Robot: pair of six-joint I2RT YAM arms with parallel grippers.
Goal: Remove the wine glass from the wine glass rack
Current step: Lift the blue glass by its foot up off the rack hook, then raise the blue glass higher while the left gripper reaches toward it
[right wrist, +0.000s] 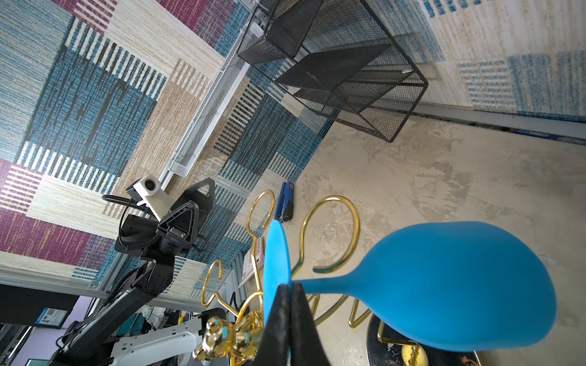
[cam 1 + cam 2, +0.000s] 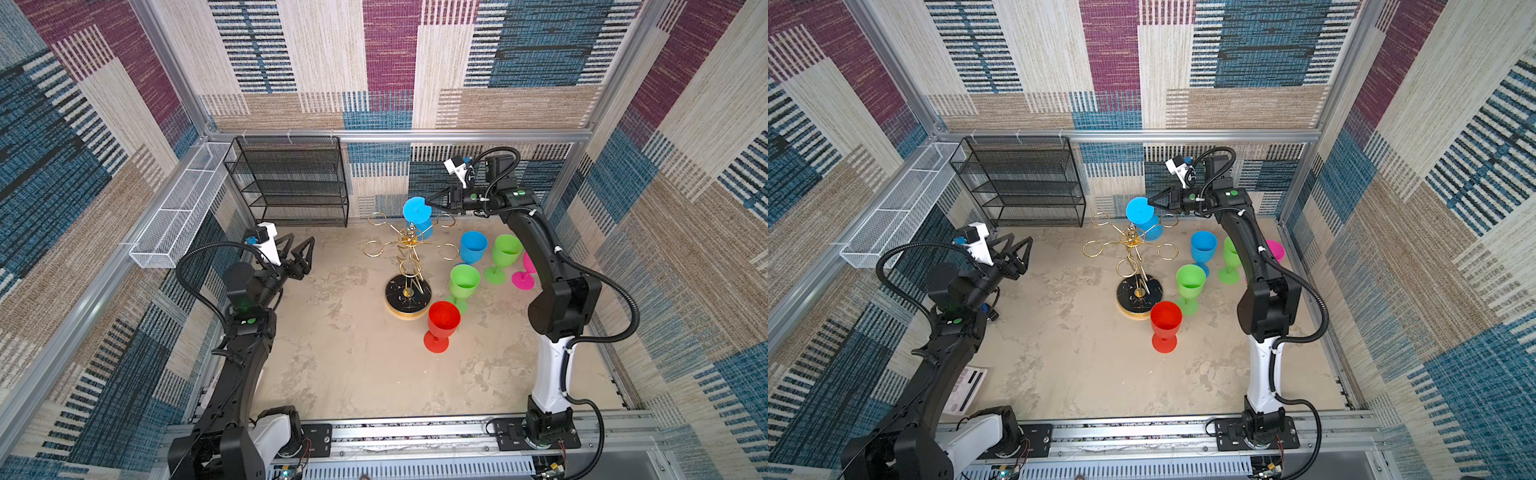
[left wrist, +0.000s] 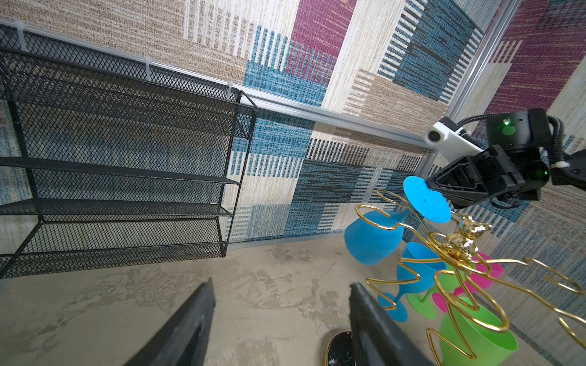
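Note:
The gold wire wine glass rack (image 2: 409, 245) (image 2: 1133, 245) stands mid-table on a round black base (image 2: 407, 297). A blue wine glass (image 2: 417, 210) (image 2: 1140, 211) hangs upside down and tilted at a back arm of the rack. My right gripper (image 2: 430, 204) (image 2: 1151, 202) (image 1: 290, 286) is shut on the rim of the glass's foot. In the right wrist view the stem lies at the open mouth of a ring, with the bowl (image 1: 459, 285) to the right. My left gripper (image 2: 301, 241) (image 2: 1021, 241) (image 3: 282, 283) is open and holds nothing, left of the rack and well apart from it.
Upright glasses stand right of the rack: blue (image 2: 473, 246), two green (image 2: 507, 249) (image 2: 464, 282), pink (image 2: 524, 274), and red (image 2: 444, 318) in front. A black mesh shelf (image 2: 291, 178) is at the back wall. A white mesh basket (image 2: 178, 216) hangs on the left wall.

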